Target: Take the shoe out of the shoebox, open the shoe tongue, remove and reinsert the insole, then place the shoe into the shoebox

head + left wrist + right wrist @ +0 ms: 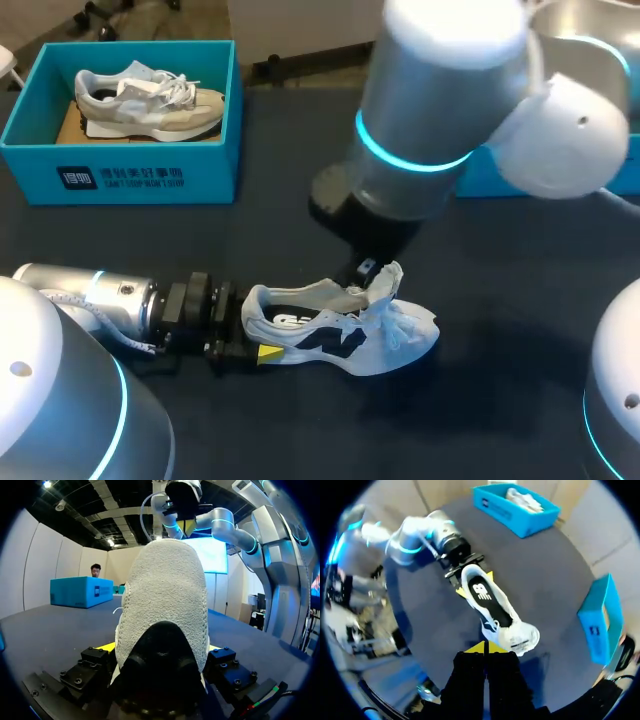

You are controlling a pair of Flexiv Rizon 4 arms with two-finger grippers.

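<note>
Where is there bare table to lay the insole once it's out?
Bare dark table lies past the toe of the white knit sneaker, and along the near edge in front of it. The strip between the teal cardboard shoebox and my left hand is free. Crowded: above the sneaker, where the right hand hangs, and at its heel, clamped by the left hand.

Head view: high and behind, I look down on the table (520, 300) — far.
Left wrist: tabletop height, shoe (165, 595) heel close at 12 o'clock.
Right wrist: overhead, facing down.
Shared: the shoe (340, 335) (492, 605) — all three.
</note>
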